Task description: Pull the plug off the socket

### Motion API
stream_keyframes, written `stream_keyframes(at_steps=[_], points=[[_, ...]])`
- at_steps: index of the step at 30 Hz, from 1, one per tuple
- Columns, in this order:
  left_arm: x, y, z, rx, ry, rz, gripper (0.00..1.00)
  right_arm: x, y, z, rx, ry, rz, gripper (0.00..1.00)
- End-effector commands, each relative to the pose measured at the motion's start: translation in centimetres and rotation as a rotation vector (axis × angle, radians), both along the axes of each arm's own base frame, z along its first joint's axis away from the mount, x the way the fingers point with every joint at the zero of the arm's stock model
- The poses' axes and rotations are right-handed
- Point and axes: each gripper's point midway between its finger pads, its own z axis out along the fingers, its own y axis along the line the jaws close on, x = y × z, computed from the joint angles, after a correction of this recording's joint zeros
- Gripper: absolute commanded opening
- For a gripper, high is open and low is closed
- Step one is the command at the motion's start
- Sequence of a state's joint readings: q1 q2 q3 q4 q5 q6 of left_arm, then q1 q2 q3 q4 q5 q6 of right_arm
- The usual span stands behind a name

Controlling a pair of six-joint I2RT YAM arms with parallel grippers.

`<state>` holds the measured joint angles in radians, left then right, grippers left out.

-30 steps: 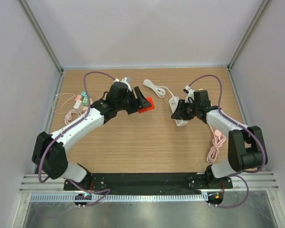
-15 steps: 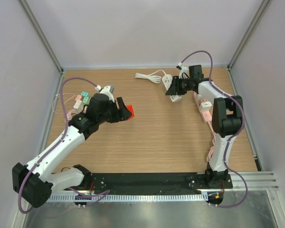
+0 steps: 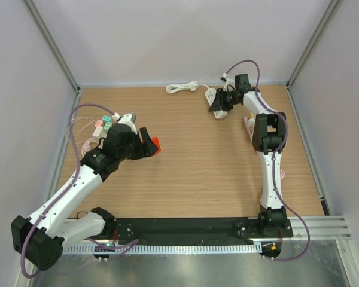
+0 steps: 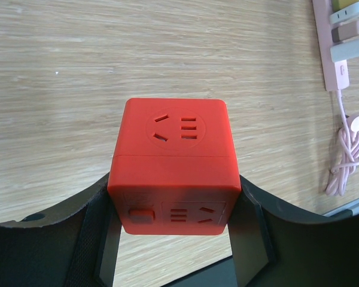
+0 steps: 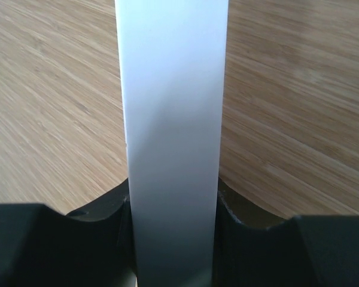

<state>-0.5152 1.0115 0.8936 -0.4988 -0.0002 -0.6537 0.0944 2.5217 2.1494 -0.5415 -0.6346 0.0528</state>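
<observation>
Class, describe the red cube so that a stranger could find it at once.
On the wooden table, find the left tool. It clamps the red cube. Unlike the white strip to its right and the long pink strip far right, it is boxy, with socket holes.

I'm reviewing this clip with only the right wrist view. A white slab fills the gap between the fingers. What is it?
Observer: The top view shows a white power strip near the back wall, with its cord coiled beside it.
Operator: What is the other arm doing?
Observer: The left tool grips a red cube socket.
Operator: Is anything plugged into it?
Observer: Not on the two faces in the left wrist view; both outlets are empty.
</observation>
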Motion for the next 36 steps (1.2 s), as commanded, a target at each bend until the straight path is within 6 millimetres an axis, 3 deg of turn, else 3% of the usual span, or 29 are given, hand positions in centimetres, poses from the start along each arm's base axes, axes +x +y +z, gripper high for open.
stream_keyframes(at_steps=[1,4,6,7,8,13,17,21,27,30,31,32,34,35,36], points=[[0.9,0.0,0.8,-0.015,-0.046,0.008,0.00,1.6,-0.2,2.0,-0.018,-0.080,-0.001,0.24],[1.2,-0.2,0.5,-0.013,-0.035,0.012,0.00,1.8,-0.7,0.8,-0.049,-0.074,-0.016,0.36],[0.9,-0.7,0.5,-0.030,-0.024,-0.013,0.00,2.0,-1.0,0.7,-0.062,-0.078,-0.027,0.51],[1.0,-0.7,0.6,-0.034,-0.025,-0.010,0.00,2.2,-1.2,0.7,-0.065,-0.082,-0.029,0.54],[1.0,-0.8,0.6,-0.036,-0.026,-0.010,0.00,2.4,-1.3,0.9,-0.072,-0.089,-0.034,0.65],[0.9,-0.7,0.8,-0.046,-0.025,-0.004,0.00,3.2,-2.7,1.6,-0.136,-0.127,-0.079,0.84],[0.8,-0.7,0.7,-0.049,-0.022,-0.001,0.00,4.0,-4.4,3.1,-0.227,-0.192,-0.105,0.89],[1.0,-0.7,0.6,-0.041,-0.023,-0.001,0.00,5.1,-6.5,6.6,-0.310,-0.290,-0.157,0.91],[2.3,-0.7,0.1,-0.018,-0.013,0.007,0.00,4.4,-7.8,10.8,-0.380,-0.395,-0.148,0.93],[3.3,-0.4,-0.5,-0.010,-0.002,0.039,0.00,2.7,-7.2,13.3,-0.343,-0.430,-0.122,0.95],[3.8,-0.3,-0.4,-0.018,-0.006,0.049,0.00,1.8,-6.8,12.6,-0.325,-0.411,-0.106,0.95],[4.1,-0.4,-0.4,-0.025,-0.002,0.048,0.00,0.9,-6.5,15.0,-0.300,-0.446,-0.101,0.95],[5.4,0.0,-0.6,-0.040,0.003,0.072,0.00,-1.2,-5.3,14.8,-0.235,-0.420,-0.057,0.95],[5.8,0.1,-0.7,-0.047,0.007,0.078,0.00,-2.3,-4.9,17.1,-0.204,-0.452,-0.049,0.95],[6.2,0.1,-0.6,-0.064,0.010,0.073,0.00,-3.2,-4.4,17.6,-0.176,-0.450,-0.031,0.95]])
